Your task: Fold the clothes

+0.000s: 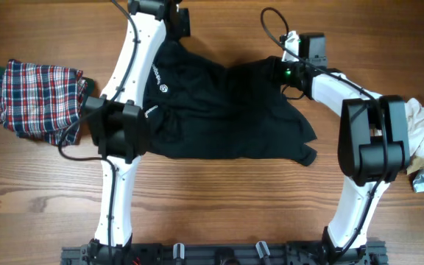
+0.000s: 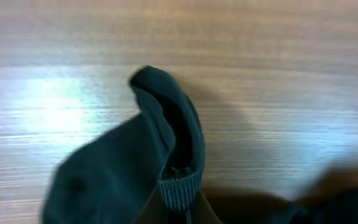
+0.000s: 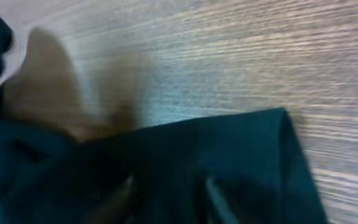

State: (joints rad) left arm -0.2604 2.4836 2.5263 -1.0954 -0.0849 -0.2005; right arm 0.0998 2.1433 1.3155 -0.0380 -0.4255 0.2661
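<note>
The plaid garment (image 1: 39, 99) is lying at the left of the table (image 1: 212, 191). The left gripper (image 1: 174, 22), fully closed, is pinching a sleeve of the black shirt (image 1: 227, 110), which is lying at centre. The right gripper (image 1: 277, 73) is sitting at the shirt's far corner, partly open and closing, its hold indeterminable. Risk: unequal holds may let one side slip, skewing the fold.

Wooden table (image 1: 212, 199), black shirt (image 1: 219, 110), plaid garment (image 1: 39, 99)

Bright even light; blurry wrist views, glare on table (image 2: 48, 102)
</note>
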